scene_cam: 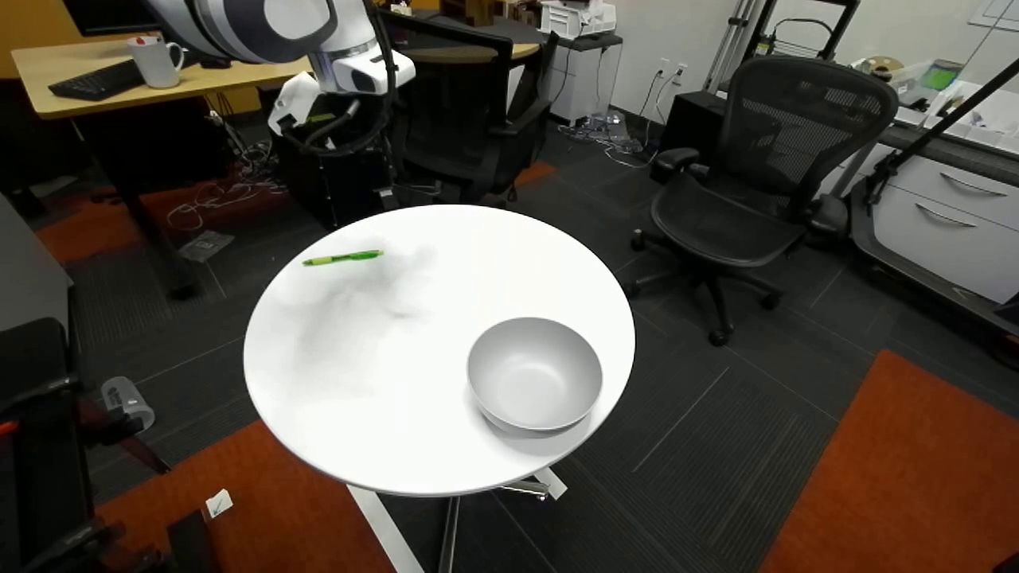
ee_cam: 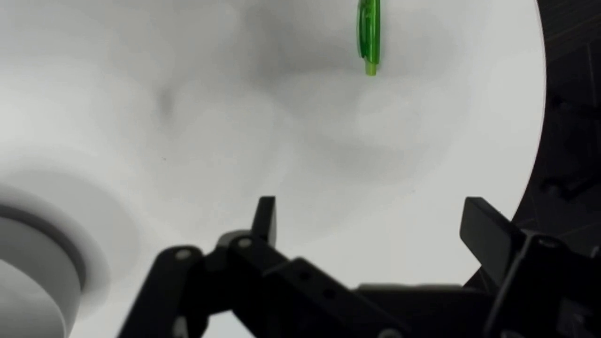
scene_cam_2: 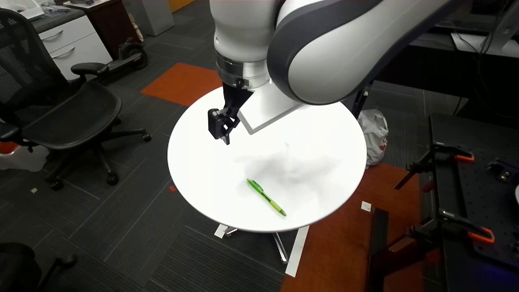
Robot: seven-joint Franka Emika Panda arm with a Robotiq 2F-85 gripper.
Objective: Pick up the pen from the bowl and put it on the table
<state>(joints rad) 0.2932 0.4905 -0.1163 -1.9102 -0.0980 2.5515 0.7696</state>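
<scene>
The bright green pen (scene_cam: 342, 258) lies flat on the round white table (scene_cam: 446, 278), outside the bowl. It also shows in an exterior view (scene_cam_2: 266, 197) and, cut by the top edge, in the wrist view (ee_cam: 370, 35). The grey bowl (scene_cam: 535, 378) stands upright and empty near the table's edge; part of it shows at the lower left of the wrist view (ee_cam: 40, 277). It does not show in the exterior view with the arm in front. My gripper (ee_cam: 369, 202) is open and empty, held above the table, apart from pen and bowl; it also shows in an exterior view (scene_cam_2: 223, 127).
A wooden desk (scene_cam: 239, 78) with a white mug (scene_cam: 157, 62) and a keyboard (scene_cam: 99, 79) stands behind. An office chair (scene_cam: 740, 199) stands beside the table. A black bench (scene_cam_2: 478, 174) with orange-tipped clamps and a plastic bag (scene_cam_2: 373, 134) are near the table.
</scene>
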